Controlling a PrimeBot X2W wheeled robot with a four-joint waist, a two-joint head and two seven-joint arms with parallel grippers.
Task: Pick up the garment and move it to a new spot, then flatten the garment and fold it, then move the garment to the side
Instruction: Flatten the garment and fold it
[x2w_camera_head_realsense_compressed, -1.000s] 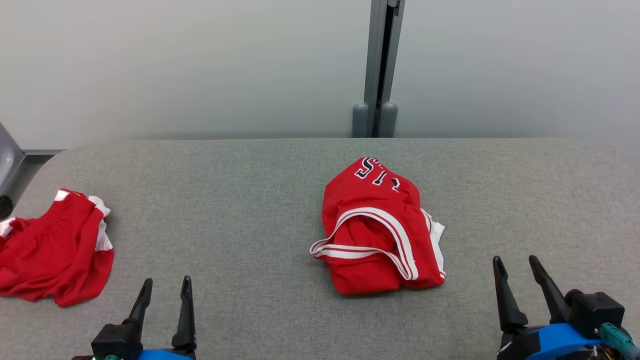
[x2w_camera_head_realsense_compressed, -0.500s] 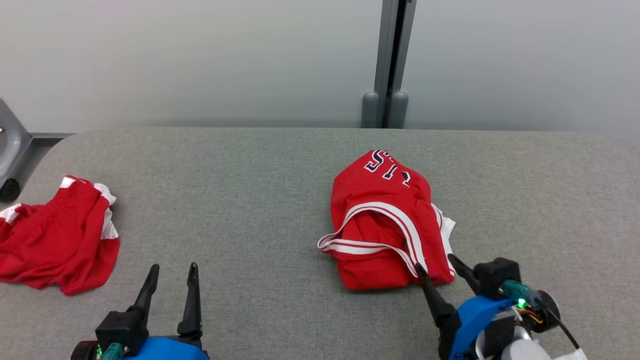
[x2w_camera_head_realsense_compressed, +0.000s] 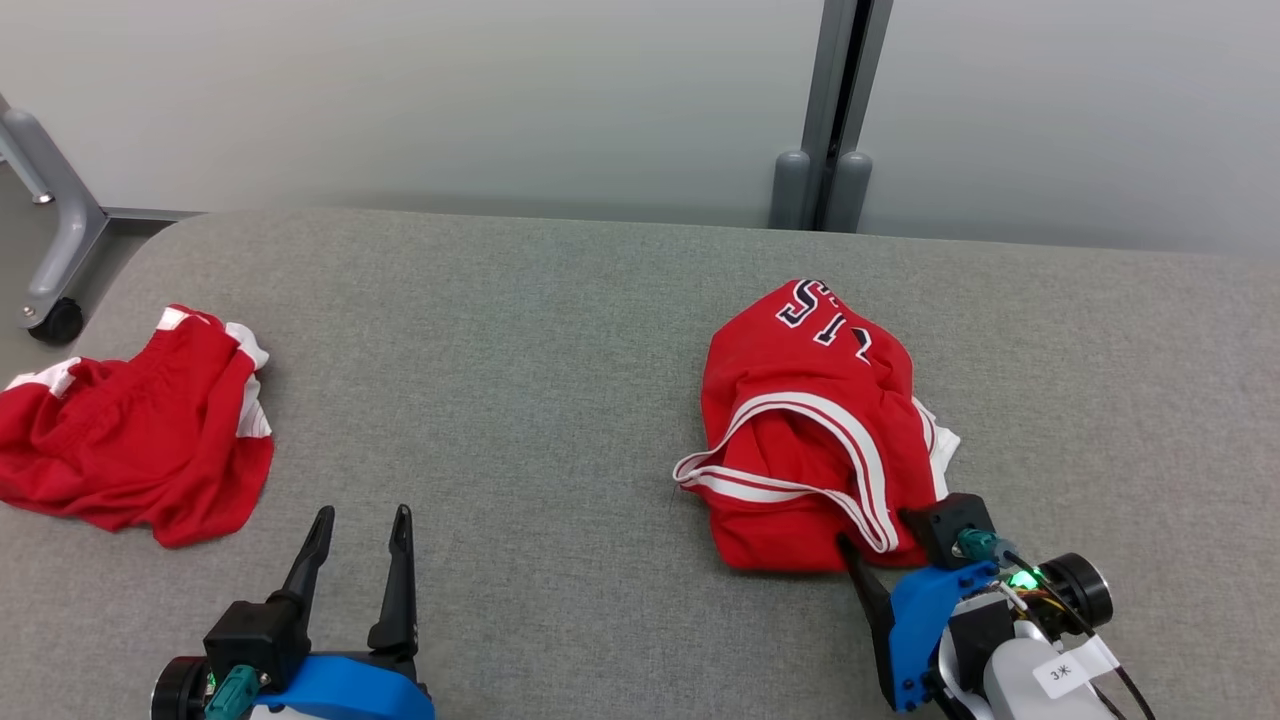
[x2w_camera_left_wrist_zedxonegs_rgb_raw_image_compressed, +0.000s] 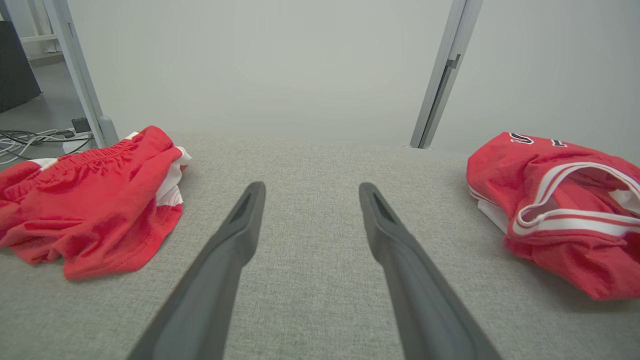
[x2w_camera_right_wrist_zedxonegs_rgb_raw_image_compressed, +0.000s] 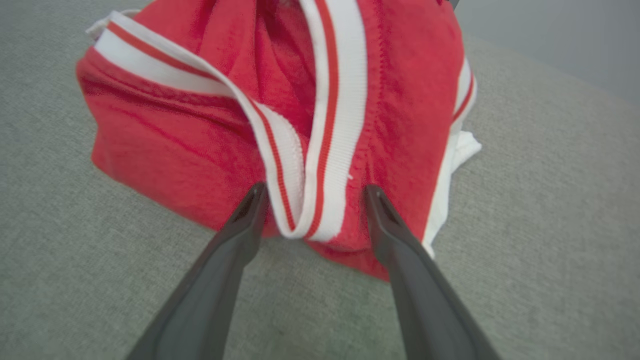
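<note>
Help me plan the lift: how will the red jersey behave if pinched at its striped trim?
Probably floppy: the red jersey lies in soft folds, so it should dangle. Its striped trim looks thicker, likely giving the right gripper firmer hold.

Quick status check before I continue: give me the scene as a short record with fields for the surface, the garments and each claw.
surface: grey fabric-covered table
target garment: crumpled red jersey with white striped trim, right of centre
other garment: red shorts, bunched at the table's left end
right claw: open, fingers either side of the trim at the jersey's near edge; nothing gripped
left claw: open, over bare table between the two garments, apart from both
task state: jersey not yet lifted
</note>
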